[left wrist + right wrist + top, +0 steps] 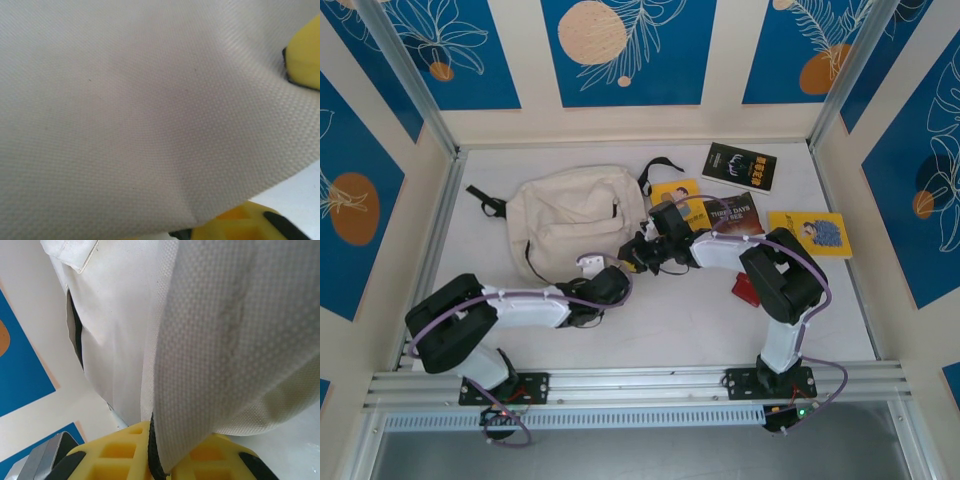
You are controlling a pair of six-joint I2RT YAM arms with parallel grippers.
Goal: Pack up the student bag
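Note:
The student bag [570, 215], cream canvas with black straps, lies at the middle left of the table. My left gripper [595, 268] is at its near right corner. In the left wrist view the cloth [150, 115] drapes over the jaws, and a crease runs down to the yellow finger [240, 225], not yet pinched. My right gripper [638, 252] is at the bag's right edge. Its yellow fingers [120, 450] are shut on a fold of the bag [210, 340].
Behind the right arm lie a black book [740, 165], a yellow book [678, 192], a dark book [733, 212] and another yellow book [810, 232]. A red object [747, 288] sits by the right elbow. Walls enclose the table on three sides.

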